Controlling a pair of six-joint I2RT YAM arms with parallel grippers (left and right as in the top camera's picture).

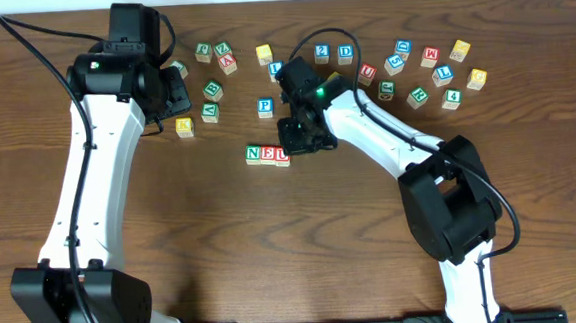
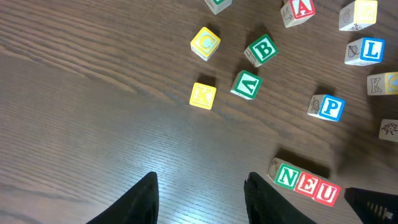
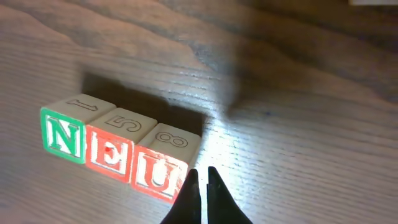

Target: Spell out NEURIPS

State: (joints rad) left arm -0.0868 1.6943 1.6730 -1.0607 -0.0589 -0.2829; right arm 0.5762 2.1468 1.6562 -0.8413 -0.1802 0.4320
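three blocks sit in a row on the table [image 1: 224,256], touching side to side: a green n [image 3: 63,138], a red e [image 3: 112,155] and a red u [image 3: 158,174]. their letters face my right wrist camera, with 1, 5 and 8 on the top faces. my right pincer [image 3: 200,180] is pressed together and holds nothing. its tips are just beside the lower corner of the red u, and i cannot tell whether they touch it. my left pincer [image 2: 200,186] is partly open and empty, hovering over the wood apart from the row. a blue p [image 2: 331,108] lies near the row, among loose blocks scattered along the far side.
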